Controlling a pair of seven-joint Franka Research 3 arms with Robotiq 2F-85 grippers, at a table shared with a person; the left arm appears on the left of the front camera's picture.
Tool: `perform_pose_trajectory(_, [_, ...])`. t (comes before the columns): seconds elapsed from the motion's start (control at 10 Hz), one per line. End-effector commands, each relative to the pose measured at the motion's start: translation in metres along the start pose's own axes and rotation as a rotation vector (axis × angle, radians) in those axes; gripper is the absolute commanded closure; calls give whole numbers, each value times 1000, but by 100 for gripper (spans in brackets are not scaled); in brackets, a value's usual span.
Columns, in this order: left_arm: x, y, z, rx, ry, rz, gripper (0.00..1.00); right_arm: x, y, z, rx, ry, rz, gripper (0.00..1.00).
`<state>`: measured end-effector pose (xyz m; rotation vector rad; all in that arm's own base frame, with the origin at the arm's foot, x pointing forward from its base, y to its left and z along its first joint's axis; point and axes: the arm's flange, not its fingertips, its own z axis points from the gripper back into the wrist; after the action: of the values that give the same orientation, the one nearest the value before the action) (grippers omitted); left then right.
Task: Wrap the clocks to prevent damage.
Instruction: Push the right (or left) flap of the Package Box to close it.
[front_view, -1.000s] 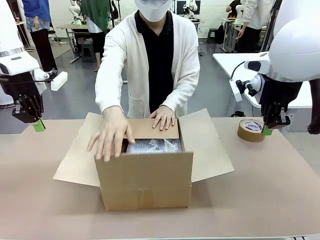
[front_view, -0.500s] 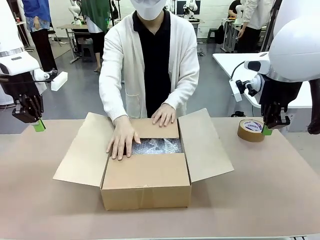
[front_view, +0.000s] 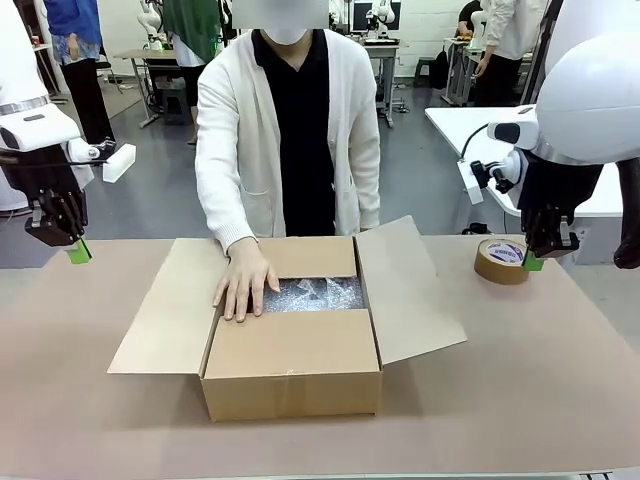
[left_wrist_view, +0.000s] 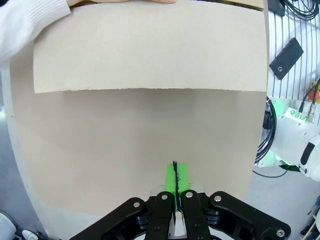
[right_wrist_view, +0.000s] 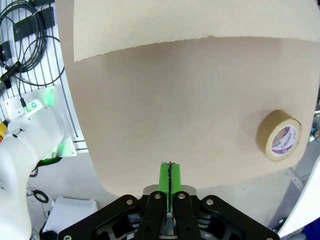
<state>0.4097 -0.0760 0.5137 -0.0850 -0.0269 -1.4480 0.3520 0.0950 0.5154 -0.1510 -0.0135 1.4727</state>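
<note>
Closing the box (front_view: 292, 375) at mid-desk seems the step: a hand (front_view: 243, 283) rests by the wrap (front_view: 312, 294) inside. Side flaps should fold flat before tape (front_view: 501, 260), by the far right edge, goes on. Clenched and empty hang the left tool (front_view: 77, 250) and right tool (front_view: 533, 262).
</note>
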Motion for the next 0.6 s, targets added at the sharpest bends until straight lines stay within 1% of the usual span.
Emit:
perform_pose_trajectory(0.0, [-1,1,2,0,4,-2,100,-1,1,1,10,-8,6,99])
perform_pose_trajectory(0.5, [-1,1,2,0,4,-2,100,-1,1,1,10,-8,6,99])
